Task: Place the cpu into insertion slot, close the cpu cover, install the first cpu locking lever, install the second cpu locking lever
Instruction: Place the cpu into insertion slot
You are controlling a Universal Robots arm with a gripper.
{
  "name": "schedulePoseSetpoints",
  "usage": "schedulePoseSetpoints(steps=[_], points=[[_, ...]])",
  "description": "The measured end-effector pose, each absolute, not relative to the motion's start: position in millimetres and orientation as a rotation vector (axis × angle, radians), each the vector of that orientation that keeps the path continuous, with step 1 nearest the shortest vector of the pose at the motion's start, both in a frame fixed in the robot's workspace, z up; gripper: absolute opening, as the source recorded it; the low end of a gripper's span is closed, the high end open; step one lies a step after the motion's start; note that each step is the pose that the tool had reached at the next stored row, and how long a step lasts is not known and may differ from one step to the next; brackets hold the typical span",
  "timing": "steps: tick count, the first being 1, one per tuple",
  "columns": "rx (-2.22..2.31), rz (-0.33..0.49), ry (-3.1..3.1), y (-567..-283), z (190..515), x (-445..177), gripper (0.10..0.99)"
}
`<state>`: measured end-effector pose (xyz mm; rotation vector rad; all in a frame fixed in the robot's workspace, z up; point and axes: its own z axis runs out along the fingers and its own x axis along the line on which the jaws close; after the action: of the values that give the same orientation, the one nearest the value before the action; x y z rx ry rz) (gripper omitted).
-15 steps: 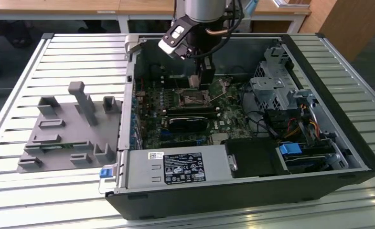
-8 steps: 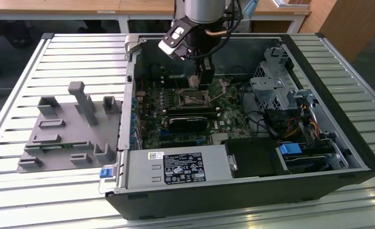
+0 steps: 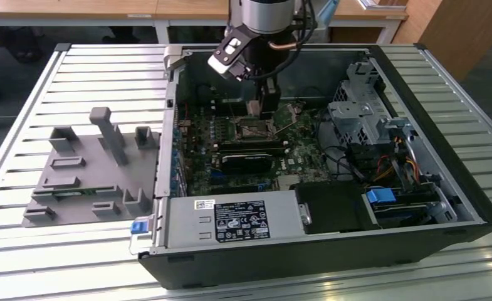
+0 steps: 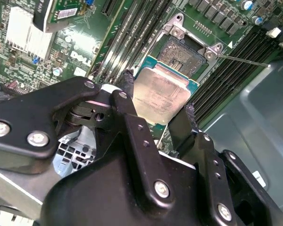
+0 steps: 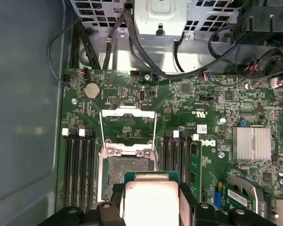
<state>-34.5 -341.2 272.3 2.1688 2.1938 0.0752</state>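
My gripper (image 4: pixel 159 96) is shut on the cpu (image 4: pixel 162 94), a pale silver square chip with a green edge, one black finger (image 4: pixel 129 87) pressing on each of two opposite sides. The chip hangs level a little above the motherboard, just to one side of the insertion slot (image 4: pixel 181 52), and overlaps the slot's near edge in both wrist views. The slot (image 5: pixel 127 170) lies bare, dark inside its silver rim. Beyond it the cpu cover (image 5: pixel 127 112) stands flipped open, with thin lever wires (image 5: pixel 100 134) along its sides. In the exterior view the gripper (image 3: pixel 267 106) reaches down into the case over the slot (image 3: pixel 252 130).
Black memory slots (image 5: pixel 78 165) flank the slot on both sides. A long black card (image 3: pixel 246 160) lies just in front of it, and a silver heat sink (image 5: pixel 251 142) is nearby. A drive cage (image 3: pixel 358 119), cables and a power supply (image 3: pixel 229 219) crowd the case. A grey fixture (image 3: pixel 87 169) sits on the slatted table.
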Motion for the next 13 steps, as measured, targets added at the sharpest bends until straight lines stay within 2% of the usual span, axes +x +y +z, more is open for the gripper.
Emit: schedulePoseSetpoints(steps=[13], points=[[2.169, 0.075, 2.194, -338, 257, -34, 0.541]])
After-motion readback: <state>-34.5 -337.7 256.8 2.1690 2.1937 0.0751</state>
